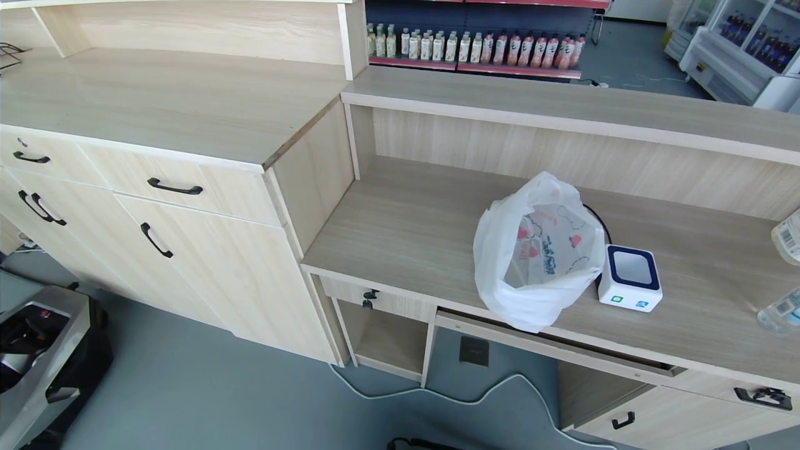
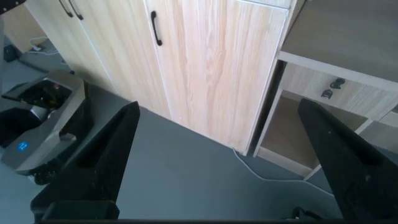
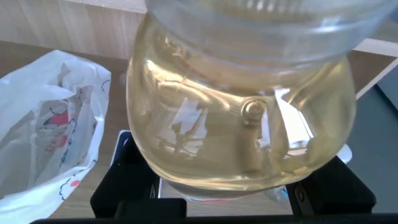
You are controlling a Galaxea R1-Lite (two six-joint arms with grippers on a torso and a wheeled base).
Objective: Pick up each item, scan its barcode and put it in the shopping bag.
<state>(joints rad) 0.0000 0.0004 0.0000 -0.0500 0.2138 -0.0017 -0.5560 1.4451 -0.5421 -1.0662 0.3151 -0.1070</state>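
Holding: clear bottle [image 3: 242, 112] of yellowish drink, clamped in our right gripper [image 3: 230, 193] near scanner [image 1: 630, 278] and shopping bag [image 1: 531, 250]; we judge it heavy, slick, best gripped mid-body. Left gripper [image 2: 217, 162] spread, empty.

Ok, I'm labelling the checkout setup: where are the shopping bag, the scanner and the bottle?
shopping bag [image 1: 494, 250]: head view, left outer wall.
scanner [image 1: 633, 266]: head view, top window.
bottle [image 3: 242, 124]: right wrist view, clear rounded body.

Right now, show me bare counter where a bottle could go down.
Widest: lower counter between its left wall and the shopping bag. Smaller: between barcode scanner and the bottles at the right edge. The raised cabinet top to the left is bare too. Crowded: bag against scanner.
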